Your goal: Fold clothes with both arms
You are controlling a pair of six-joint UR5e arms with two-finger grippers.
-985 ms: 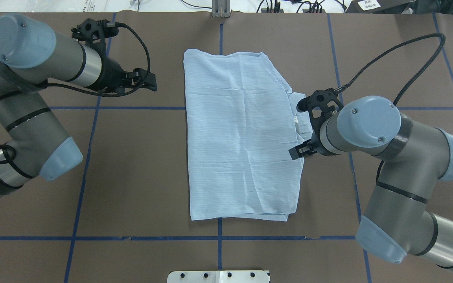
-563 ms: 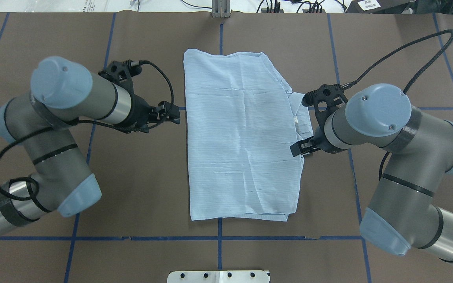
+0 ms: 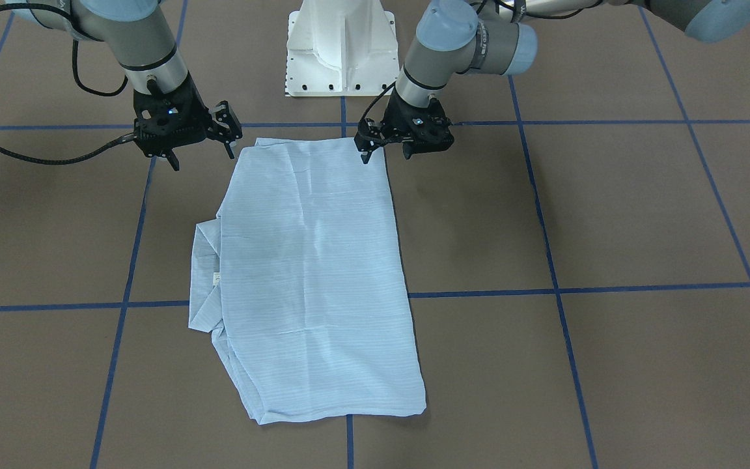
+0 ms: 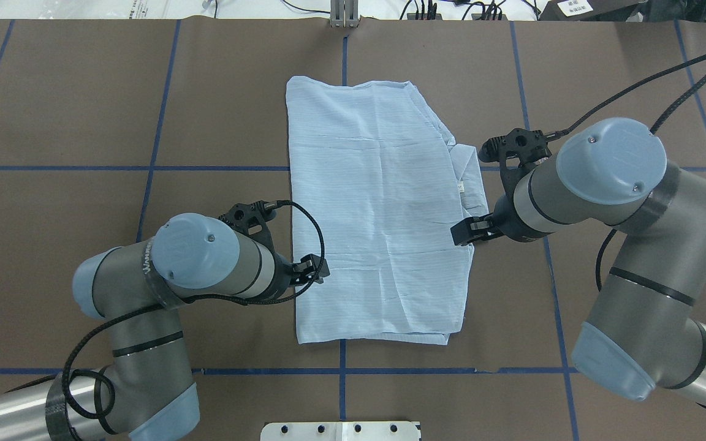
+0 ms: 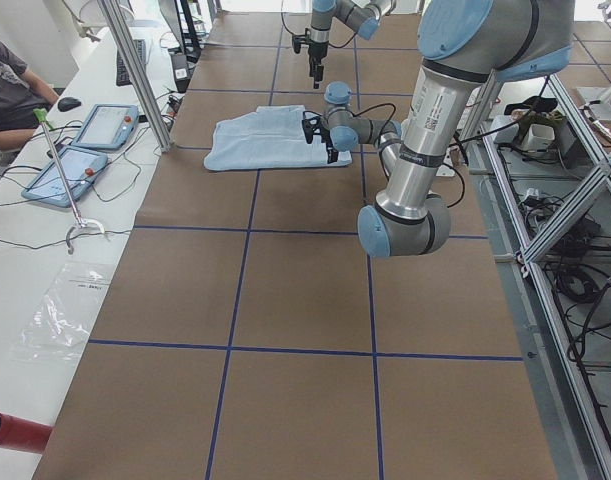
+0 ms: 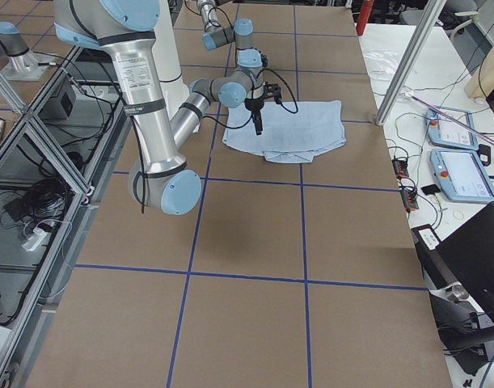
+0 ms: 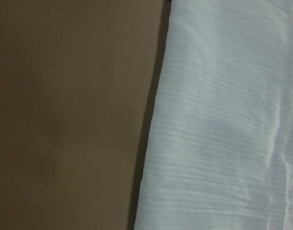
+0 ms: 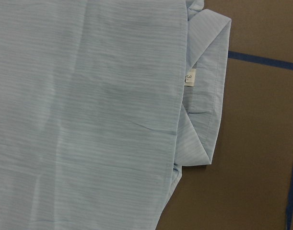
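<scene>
Your folded pale-blue striped shirt (image 4: 377, 214): long axis near–far, collar pointing right, sleeves out of sight. Black left gripper (image 3: 385, 154) and right gripper (image 3: 202, 156): fingers apart on both.

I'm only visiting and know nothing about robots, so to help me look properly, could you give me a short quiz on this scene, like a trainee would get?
1. True or false: the shirt hangs over the edge of the table.
2. Where does the collar poke out? A. beside the right tool; B. along the opposite long edge; C. nowhere, it is hidden.
3. Fill in: the tape lines on the table are ____.
Key: 1 false; 2 A; 3 blue.
</scene>
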